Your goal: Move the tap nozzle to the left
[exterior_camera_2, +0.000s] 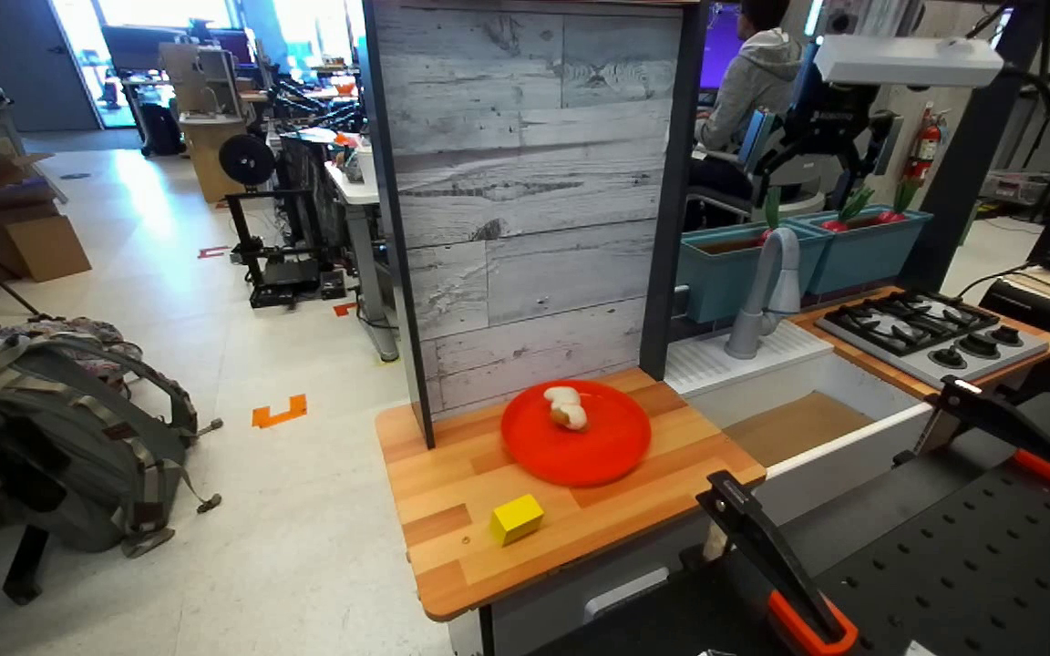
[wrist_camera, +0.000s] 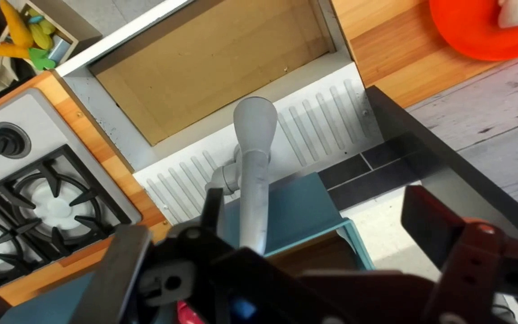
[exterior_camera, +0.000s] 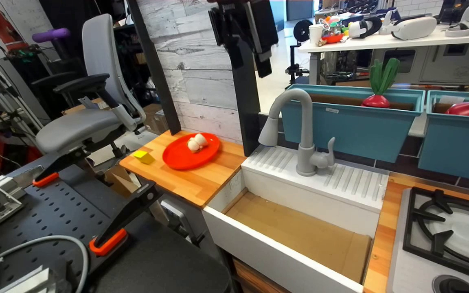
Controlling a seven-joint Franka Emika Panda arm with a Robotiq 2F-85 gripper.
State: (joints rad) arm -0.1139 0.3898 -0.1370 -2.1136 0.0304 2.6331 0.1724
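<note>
The tap nozzle is a grey gooseneck spout on the ribbed ledge behind the sink; it shows in both exterior views. Its outlet end points down over the sink's back edge. In the wrist view the spout appears between the fingers, closer to the left one, and its lower part in the picture is hidden by the gripper. My gripper is open and empty, above the spout and apart from it in an exterior view. It also shows wide open in the wrist view and in an exterior view.
Teal planters with toy radishes stand right behind the spout. A dark post and wooden panel rise beside the ledge. A red plate with white items, a yellow block and a stove flank the sink.
</note>
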